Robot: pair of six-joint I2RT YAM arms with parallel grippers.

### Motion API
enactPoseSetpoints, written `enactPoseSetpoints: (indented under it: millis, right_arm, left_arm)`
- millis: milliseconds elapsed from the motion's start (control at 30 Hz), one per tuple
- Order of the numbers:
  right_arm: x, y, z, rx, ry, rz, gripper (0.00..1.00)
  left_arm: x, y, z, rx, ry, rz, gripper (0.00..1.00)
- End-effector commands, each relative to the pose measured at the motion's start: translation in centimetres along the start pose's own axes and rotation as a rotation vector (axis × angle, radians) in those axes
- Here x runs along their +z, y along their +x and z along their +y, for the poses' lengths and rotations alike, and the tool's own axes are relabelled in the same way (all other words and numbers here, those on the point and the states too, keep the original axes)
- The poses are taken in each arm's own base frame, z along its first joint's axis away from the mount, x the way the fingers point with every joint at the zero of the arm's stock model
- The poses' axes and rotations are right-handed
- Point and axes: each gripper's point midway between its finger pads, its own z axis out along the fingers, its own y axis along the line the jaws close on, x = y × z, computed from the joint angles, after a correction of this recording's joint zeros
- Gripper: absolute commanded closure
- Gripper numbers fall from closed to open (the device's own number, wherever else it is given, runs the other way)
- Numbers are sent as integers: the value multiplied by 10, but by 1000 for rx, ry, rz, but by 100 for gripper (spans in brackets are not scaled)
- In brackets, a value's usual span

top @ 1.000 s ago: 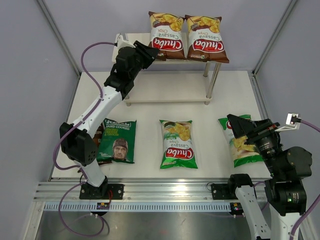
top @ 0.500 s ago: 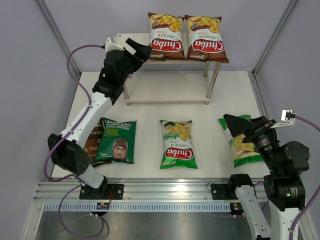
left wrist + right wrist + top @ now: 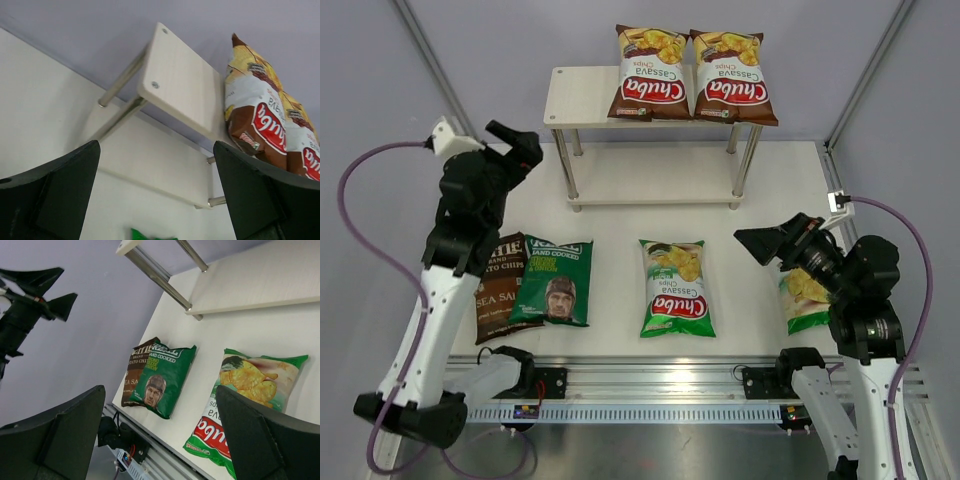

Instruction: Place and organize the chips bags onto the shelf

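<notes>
The left pincer point(image 3: 517, 142), left of the shelf point(image 3: 582, 96), and the right pincer point(image 3: 752, 243), down-right of it, both gape empty.

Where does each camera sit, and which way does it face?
Top: above and behind the arm bases, looking down on table, shelf, bags; both arms show.
Left wrist: aimed across at the shelf's top board and two brown-red bags; own open fingers frame it.
Right wrist: faces left at the face bag and green Chuba bag; own fingers, plus the left gripper.
Shared: the shelf, in every view.
</notes>
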Motion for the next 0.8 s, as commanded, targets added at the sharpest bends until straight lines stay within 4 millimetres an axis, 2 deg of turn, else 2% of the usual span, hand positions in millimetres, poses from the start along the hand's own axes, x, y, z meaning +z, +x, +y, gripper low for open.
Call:
enactPoseSetpoints:
  millis: [0,67,100,133,167,200,267,300,367,433,467,533,633,667,700,733,767]
  right_arm:
    - [6,5,11,-26,-107,32,1]
    - [7,8,7,-21,-105,34,1]
    - [8,10,6,-22,-111,36,0]
    - [8,12,6,-16,-117,40,1]
    - [9,14,5,-12,-121,46,1]
    - [9,17,4,-10,-133,53,1]
    - [10,19,5,-6,-147,57,1]
    - [8,20,7,-9,-158,57,1]
    - [8,25,7,0,-183,65,1]
    - [7,27,10,-9,-216,60,1]
    - [7,28,11,-14,-228,63,1]
    - [7,28,15,-32,-254,79,0]
    - [2,30,30,-96,-306,104,1]
    - [-1,32,35,-118,-330,123,1]
    - [-5,31,43,-139,-342,135,0]
    - [-7,32,46,-193,-353,139,0]
    - [-11,37,47,-200,-353,165,0]
  left_arm:
    - [-25,-2,60,126,-177,-10,1]
    - [-30,-2,91,154,-259,-1,1]
    - [-36,-3,115,162,-327,13,1]
    - [-38,-1,127,172,-360,26,1]
    - [-41,11,145,182,-401,72,1]
    - [-44,5,170,179,-475,62,1]
    - [-44,8,199,191,-538,60,1]
    - [-47,18,233,185,-617,80,1]
    - [-45,35,262,128,-651,137,1]
    - [-40,62,293,26,-646,215,1]
    - [-30,70,293,-2,-580,236,1]
    - [-32,86,324,-48,-630,317,1]
    - [-31,100,335,-69,-626,401,1]
    - [-33,110,341,-79,-649,453,1]
    - [-35,112,345,-57,-650,489,1]
    - [-31,105,342,-35,-638,501,1]
    - [-38,115,347,-38,-668,566,1]
